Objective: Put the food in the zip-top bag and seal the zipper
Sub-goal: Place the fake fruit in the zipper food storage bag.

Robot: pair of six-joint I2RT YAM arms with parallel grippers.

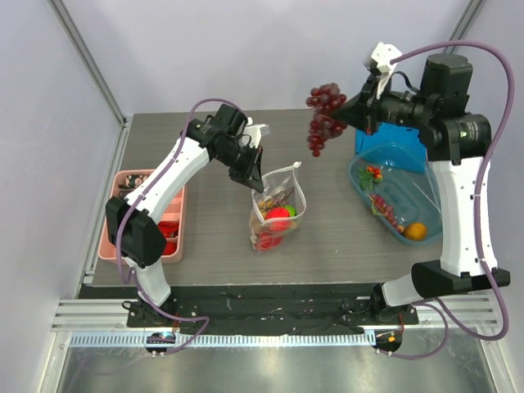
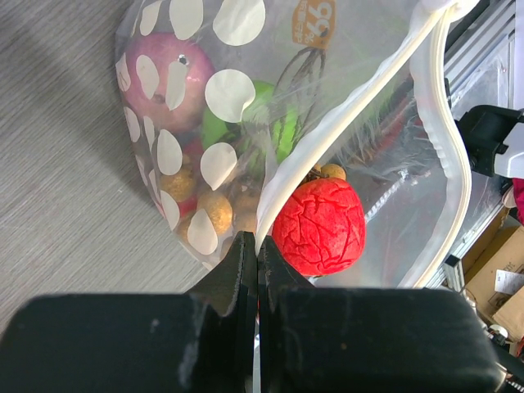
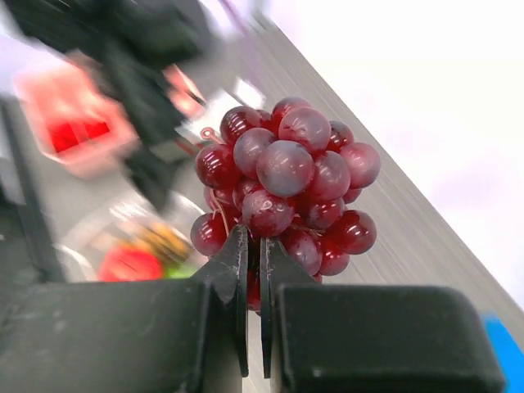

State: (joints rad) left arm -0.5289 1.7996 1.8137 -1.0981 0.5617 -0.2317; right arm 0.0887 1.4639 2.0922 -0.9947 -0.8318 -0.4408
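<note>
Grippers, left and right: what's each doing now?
Left gripper: closed on the zip-top bag, at its mouth.
Right gripper: closed on the grape bunch, lifted.

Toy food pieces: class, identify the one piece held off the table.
The dark grape bunch, pinched in the right gripper in mid-air; the others lie inside the zip-top bag, blue tub or pink tray.

Bright, even light; sharp grape bunch (image 3: 282,192) against motion-blurred right-wrist background.
</note>
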